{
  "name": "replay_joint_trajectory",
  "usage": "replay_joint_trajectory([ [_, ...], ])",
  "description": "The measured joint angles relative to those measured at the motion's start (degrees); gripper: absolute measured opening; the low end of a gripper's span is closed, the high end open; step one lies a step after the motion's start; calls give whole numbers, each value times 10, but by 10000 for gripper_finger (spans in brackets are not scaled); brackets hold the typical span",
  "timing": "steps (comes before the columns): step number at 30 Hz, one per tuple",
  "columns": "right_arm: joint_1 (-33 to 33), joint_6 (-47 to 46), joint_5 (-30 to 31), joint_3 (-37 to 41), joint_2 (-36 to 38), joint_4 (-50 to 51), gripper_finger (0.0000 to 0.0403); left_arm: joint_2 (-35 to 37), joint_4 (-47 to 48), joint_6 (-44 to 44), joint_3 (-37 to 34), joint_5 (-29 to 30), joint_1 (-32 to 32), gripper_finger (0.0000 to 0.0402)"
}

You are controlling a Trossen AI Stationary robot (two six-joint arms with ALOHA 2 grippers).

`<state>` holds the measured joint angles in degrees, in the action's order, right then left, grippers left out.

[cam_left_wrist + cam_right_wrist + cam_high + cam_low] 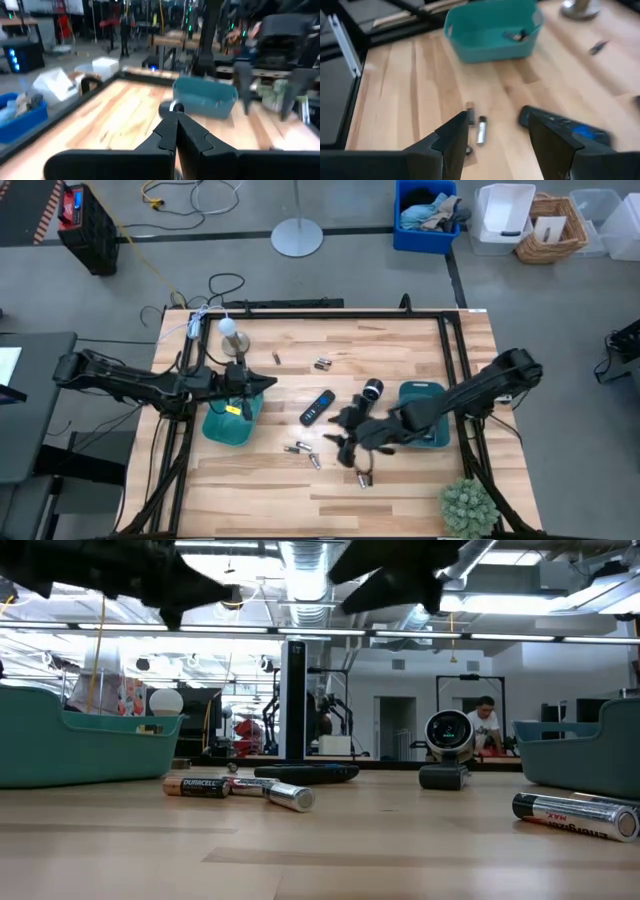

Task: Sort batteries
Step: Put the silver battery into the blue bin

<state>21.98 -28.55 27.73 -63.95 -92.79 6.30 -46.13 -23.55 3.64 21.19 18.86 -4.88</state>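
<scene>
Hovered over the desk's front middle: right gripper (pixel 497 132), fingers wide and empty, batteries (pixel 481 130) just ahead, lying lengthwise; left gripper (pixel 176 131) shut, empty, farther off.

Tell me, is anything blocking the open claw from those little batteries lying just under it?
Nothing visible does. The right gripper hangs open above bare wood, with two batteries just ahead of its fingers. The remote control lies off to one side, not between them.
</scene>
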Motion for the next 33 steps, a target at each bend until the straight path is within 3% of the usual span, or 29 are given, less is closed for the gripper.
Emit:
replay_joint_trajectory([
  [16,10,-123,-70,-220,-247,169,221,4,33,-4,0,-1,-65,0],
  [26,20,-190,-70,-289,-325,251,221,5,32,-6,0,8,-101,0],
  [33,20,-217,-70,-296,-342,268,221,5,24,-8,0,12,-107,0],
])
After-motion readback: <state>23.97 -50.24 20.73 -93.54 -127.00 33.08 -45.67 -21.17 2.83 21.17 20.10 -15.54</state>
